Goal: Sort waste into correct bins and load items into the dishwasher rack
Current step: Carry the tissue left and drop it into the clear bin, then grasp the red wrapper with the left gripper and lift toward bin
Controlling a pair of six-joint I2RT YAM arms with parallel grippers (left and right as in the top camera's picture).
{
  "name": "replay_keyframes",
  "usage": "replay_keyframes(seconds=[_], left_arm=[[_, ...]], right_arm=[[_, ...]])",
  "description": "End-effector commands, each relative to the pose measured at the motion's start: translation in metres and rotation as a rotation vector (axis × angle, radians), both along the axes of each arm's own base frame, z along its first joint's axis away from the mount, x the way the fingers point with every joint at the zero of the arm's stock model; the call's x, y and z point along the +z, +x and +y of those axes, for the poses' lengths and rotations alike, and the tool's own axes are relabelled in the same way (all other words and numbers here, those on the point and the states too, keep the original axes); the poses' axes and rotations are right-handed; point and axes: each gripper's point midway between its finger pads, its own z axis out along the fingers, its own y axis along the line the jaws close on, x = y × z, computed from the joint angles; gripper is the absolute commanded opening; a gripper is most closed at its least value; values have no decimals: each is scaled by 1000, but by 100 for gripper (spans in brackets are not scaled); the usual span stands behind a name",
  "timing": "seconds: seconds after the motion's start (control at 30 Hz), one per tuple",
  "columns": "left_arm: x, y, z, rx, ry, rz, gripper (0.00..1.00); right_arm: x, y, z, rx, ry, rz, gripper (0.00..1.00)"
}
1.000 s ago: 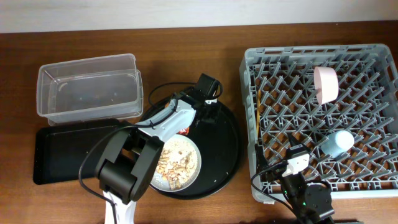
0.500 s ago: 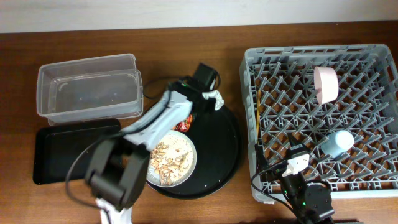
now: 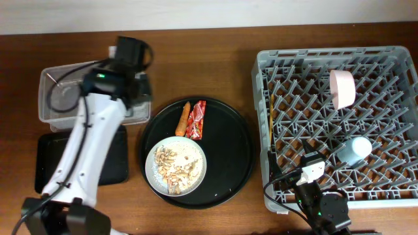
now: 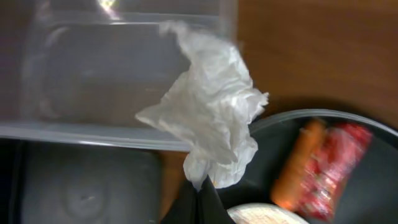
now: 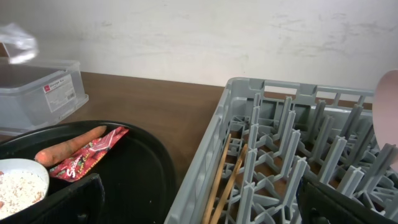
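Brown wooden table (image 3: 196, 59). On the left, the left gripper (image 4: 199, 194) is pinching the crumpled white tissue (image 4: 211, 118) at the right end of the clear rectangular plastic tub (image 4: 93, 74). From overhead the arm hides the tissue. The small orange carrot (image 3: 185, 115) points lengthwise at the far edge. The right gripper (image 5: 199, 208) gapes empty over the grey plastic rack (image 3: 339, 124).

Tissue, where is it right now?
Left wrist view: the tissue is pinched in the left pincer over the tub's near edge, just left of the round tray holding the carrot.
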Motion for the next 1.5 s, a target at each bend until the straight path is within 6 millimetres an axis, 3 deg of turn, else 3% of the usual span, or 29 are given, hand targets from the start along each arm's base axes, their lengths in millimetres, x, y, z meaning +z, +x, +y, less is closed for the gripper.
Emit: replay_keyframes(seconds=[0.0,0.03,0.1,0.13,0.17,0.2,0.27,0.47,0.53,0.7,0.9,1.17,1.3,1.37,1.47], left_arm=[[-19,4,33,114,18,37,1],[-23,6,34,115,16,46,13],[-30,7,28,101,-10,63,19],[-32,7,18,79,-57,71,44],[-33,7,11,62,-92,76,59],[-34,6,-1,33,-153,84,67],[-36,3,-28,-36,-257,108,70],[-48,-13,-90,-222,-263,155,63],[-61,-21,-115,-343,-216,175,59],[-117,-34,-156,-480,-67,220,58],[-168,-14,-179,-530,-16,200,58],[-216,-3,-177,-486,19,222,50],[-220,-5,-177,-486,21,235,2],[-210,-1,-180,-490,9,218,0],[-173,6,-184,-490,0,187,0]], right_arm=[[-3,1,-2,-8,-1,3,98],[-3,1,-2,-8,-1,3,98],[-3,1,-2,-9,0,2,98],[-3,1,-2,-8,0,2,98],[-3,1,-2,-9,0,2,98],[-3,1,-2,-9,-1,3,98],[-3,1,-2,-8,0,2,98],[-3,1,-2,-9,-1,3,98],[-3,1,-2,-9,0,2,98],[-3,1,-2,-8,-1,3,98],[-3,1,-2,-9,-1,3,98],[-3,1,-2,-9,-1,3,98],[-3,1,-2,-8,-1,3,98],[-3,1,-2,-8,0,2,98],[-3,1,-2,-9,-1,3,98]])
